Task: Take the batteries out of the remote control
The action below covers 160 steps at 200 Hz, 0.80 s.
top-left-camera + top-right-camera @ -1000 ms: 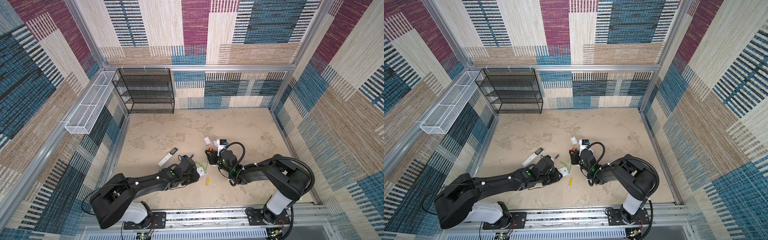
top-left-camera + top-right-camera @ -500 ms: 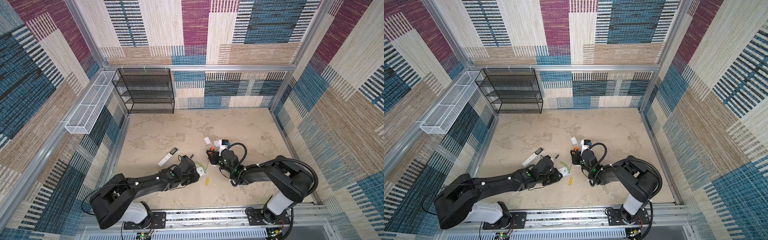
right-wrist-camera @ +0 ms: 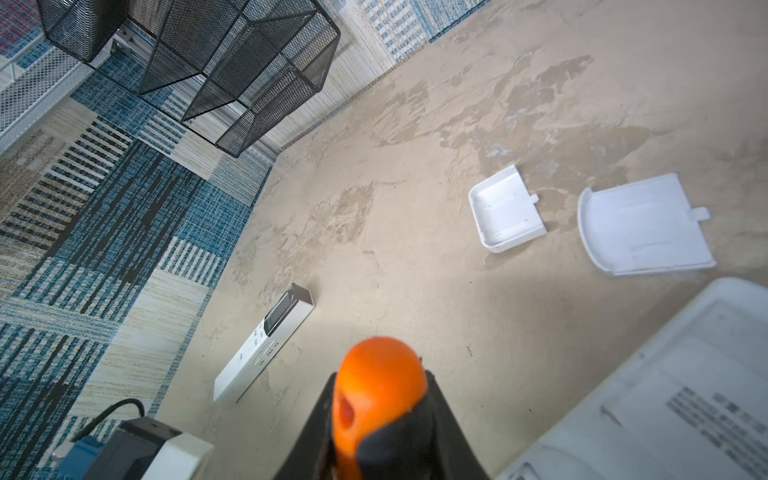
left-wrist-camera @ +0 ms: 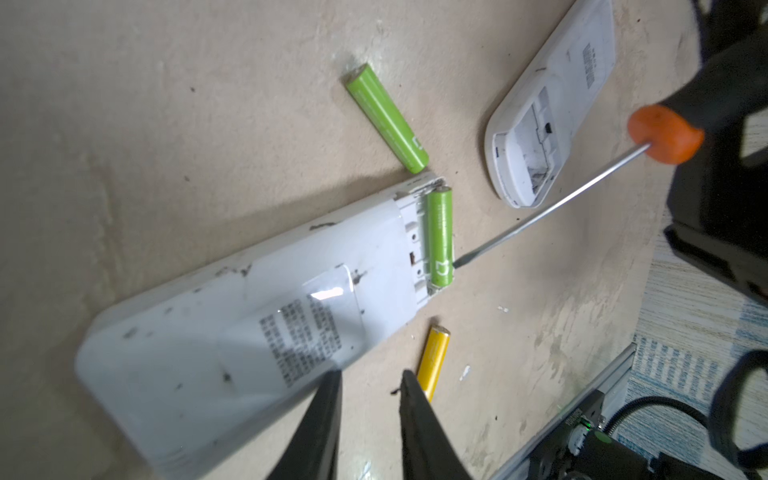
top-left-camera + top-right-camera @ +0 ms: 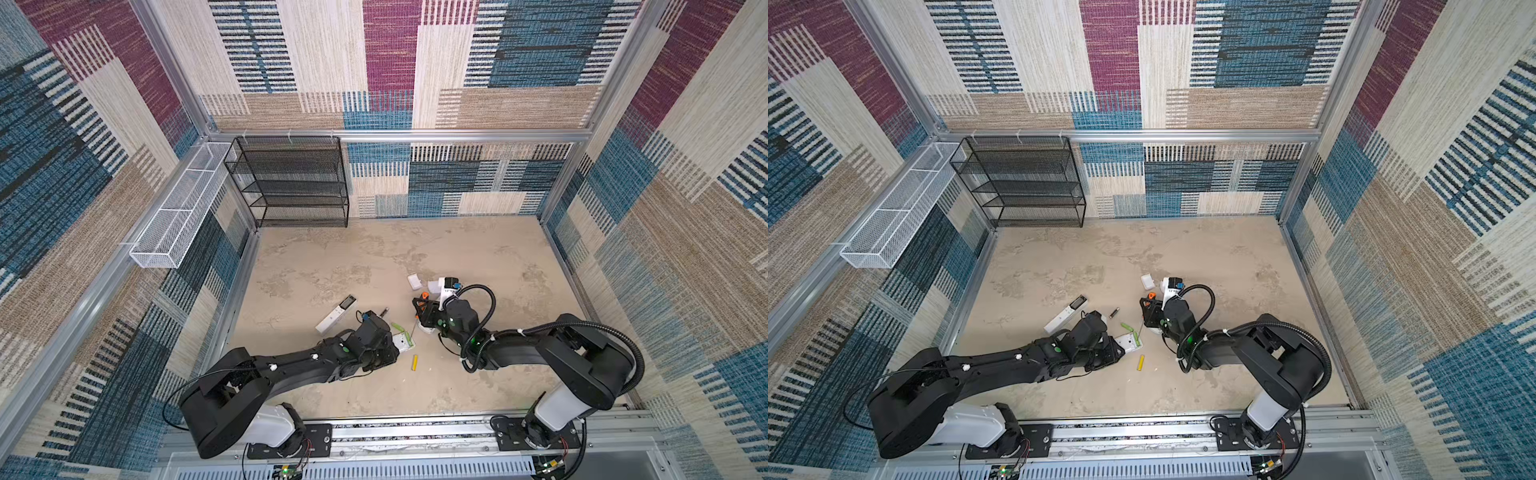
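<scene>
The seated green battery [image 4: 439, 237] lies crosswise in the open compartment at one end of the white remote [image 4: 232, 332], which rests back-up on the table [image 4: 166, 124]. The left gripper [image 4: 370, 376] stands near the middle of the remote's long edge, apart from that battery. Its fingers [image 4: 326, 419] are parted by a narrow gap with bare table showing between them. One tip overlaps the remote's edge and the other sits on the table side, just beside the yellow battery [image 4: 433, 361]. The loose green battery [image 4: 386, 118] lies just beyond the compartment end. The right gripper [image 3: 380, 415] is clamped on the handle of the screwdriver [image 4: 665, 133], and the blade tip meets the end of the seated green battery. In both top views the left arm [image 5: 291, 370] is bent sharply at the elbow out to the left, with its forearm reaching low toward the middle. The right arm [image 5: 519, 349] is folded at the elbow, with the forearm low and the wrist directed toward the left gripper.
</scene>
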{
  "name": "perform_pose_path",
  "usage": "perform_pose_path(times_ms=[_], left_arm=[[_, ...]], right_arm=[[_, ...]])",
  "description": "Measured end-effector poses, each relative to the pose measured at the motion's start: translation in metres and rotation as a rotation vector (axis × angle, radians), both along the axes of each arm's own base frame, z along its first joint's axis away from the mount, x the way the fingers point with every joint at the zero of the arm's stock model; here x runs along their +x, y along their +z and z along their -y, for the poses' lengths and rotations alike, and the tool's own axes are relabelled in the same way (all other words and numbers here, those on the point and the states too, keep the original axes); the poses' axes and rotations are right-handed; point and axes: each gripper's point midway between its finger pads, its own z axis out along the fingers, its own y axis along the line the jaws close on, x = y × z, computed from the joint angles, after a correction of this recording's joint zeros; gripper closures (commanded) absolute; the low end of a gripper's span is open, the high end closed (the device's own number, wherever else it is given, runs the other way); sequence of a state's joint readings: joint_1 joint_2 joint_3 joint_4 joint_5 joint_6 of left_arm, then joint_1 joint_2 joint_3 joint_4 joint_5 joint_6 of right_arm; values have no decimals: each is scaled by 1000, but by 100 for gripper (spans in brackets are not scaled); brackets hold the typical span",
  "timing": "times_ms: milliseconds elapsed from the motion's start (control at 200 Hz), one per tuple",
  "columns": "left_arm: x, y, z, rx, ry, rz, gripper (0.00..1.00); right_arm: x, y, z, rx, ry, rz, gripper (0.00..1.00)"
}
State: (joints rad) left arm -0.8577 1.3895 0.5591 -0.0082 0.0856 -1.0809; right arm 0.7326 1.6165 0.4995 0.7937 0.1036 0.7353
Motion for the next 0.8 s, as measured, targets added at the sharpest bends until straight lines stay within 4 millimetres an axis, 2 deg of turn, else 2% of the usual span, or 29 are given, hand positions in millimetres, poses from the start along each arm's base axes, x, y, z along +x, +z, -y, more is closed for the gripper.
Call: perform_pose_path(times_ms=[300, 516, 801], left_arm=[[0, -1, 0, 2, 0, -2, 71], [0, -1, 0, 3, 0, -3, 71], [0, -1, 1, 0, -4, -7, 71]], right_arm=[[2, 10, -8, -17, 28, 42, 100], [-6, 24, -44, -144, 121, 151, 100], [-8, 12, -55, -357, 150, 236, 100]])
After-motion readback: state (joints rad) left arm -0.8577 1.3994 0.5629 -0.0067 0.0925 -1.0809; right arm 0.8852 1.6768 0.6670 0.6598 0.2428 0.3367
